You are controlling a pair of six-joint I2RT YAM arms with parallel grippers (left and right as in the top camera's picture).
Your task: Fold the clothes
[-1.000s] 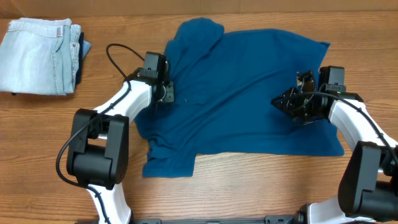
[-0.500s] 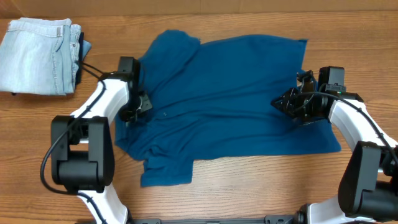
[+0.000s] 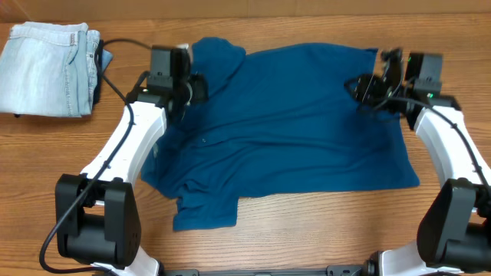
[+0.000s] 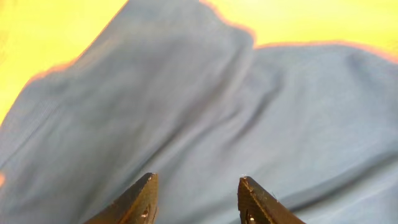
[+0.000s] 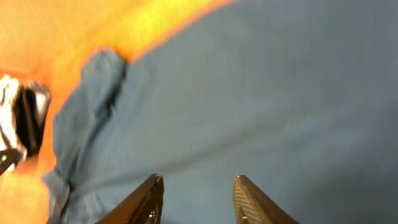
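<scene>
The blue shirt [image 3: 284,130] lies flat near the far edge of the bench [image 3: 307,230], with the left tool [image 3: 198,86] and right tool [image 3: 368,88] open and empty over its far corners, probably to start a fold.

1 teal polo shirt [image 3: 284,130] lies spread on the wooden table [image 3: 307,238], collar end to the left, hem to the right, 1 sleeve jutting toward the near edge. The left gripper [image 3: 199,87] sits over the collar area and the right gripper [image 3: 360,88] over the far right corner. Folded pale jeans [image 3: 46,67] rest far left, apart from the shirt.
</scene>
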